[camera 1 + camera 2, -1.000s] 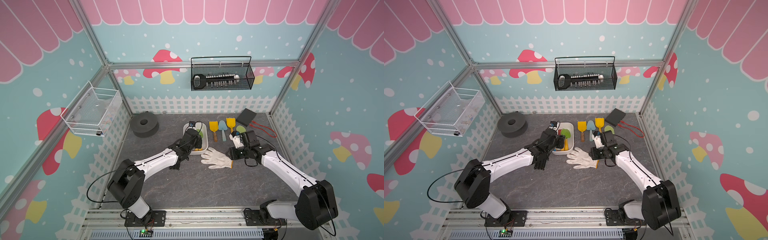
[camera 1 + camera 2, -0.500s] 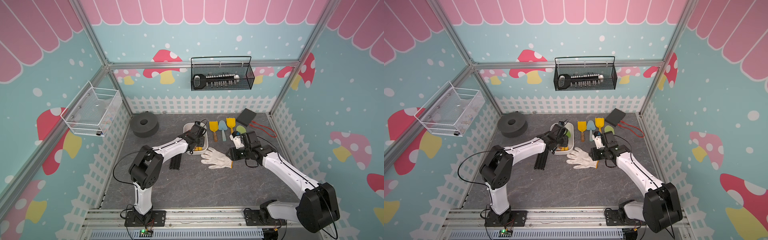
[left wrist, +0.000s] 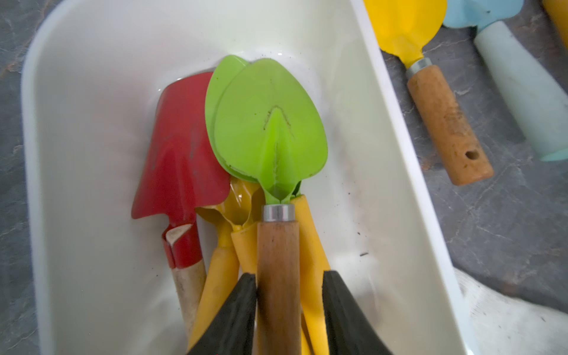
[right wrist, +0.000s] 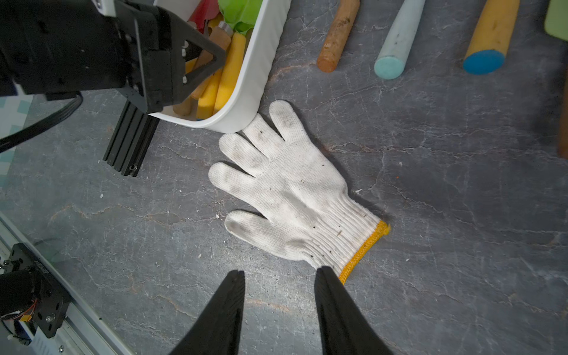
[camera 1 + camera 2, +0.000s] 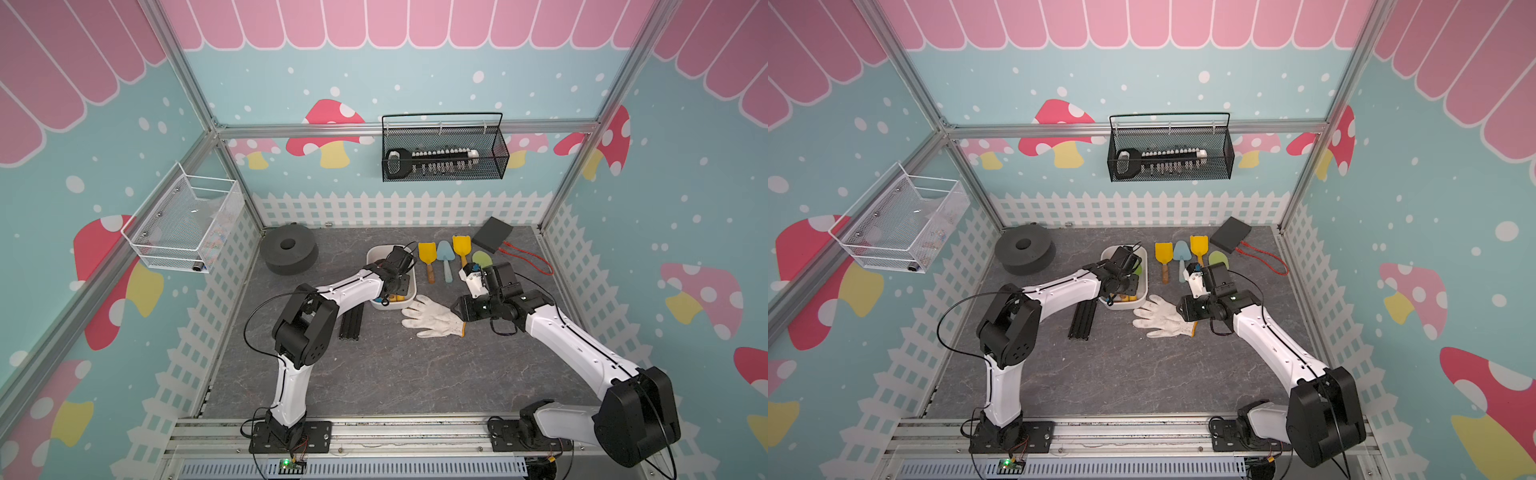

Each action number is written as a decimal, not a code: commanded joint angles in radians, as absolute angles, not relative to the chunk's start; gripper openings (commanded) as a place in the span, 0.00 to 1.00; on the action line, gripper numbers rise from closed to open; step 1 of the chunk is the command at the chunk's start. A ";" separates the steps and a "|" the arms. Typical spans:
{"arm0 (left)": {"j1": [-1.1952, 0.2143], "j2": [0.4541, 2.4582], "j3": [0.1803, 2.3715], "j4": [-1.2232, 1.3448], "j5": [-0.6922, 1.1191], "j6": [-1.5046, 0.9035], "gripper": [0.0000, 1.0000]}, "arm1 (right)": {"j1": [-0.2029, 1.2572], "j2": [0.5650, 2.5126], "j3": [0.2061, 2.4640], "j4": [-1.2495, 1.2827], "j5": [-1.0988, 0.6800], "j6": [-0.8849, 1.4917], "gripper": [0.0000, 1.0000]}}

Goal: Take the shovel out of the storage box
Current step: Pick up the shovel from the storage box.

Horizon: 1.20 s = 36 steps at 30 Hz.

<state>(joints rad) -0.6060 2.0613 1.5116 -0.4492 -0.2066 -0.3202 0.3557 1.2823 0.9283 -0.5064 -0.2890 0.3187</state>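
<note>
The left hand [image 3: 289, 273] straddles the handle of the green shovel [image 3: 267, 123] inside the storage box [image 3: 92, 76]; whether it clamps, I cannot tell. It should close firmly, then lift straight up.

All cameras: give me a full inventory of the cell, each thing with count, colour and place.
storage box: 1, white, table middle-back
boxed shovels: at least 5; green shovel on top, second green under it, red shovel, yellow shovels
table shovels: 4, in a row right of the box; yellow wood-handled, light blue, all-yellow, pale green partly hidden
glove: 1, white, yellow cuff, at the box's near corner
rail: 1, black, beside the box
foam ring: 1, dark grey, back left
flat case: 1, black, red cord, back right
mesh basket: 1, black, back wall
wire basket: 1, white, left wall
left gripper: open, astride the green shovel's wooden handle
right gripper: open, empty, by the glove's cuff
</note>
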 commanded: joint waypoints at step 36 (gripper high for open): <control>-0.589 1.565 1.088 -0.082 -0.060 -0.427 0.00 | 0.365 1.177 0.848 -0.365 -0.425 0.311 0.44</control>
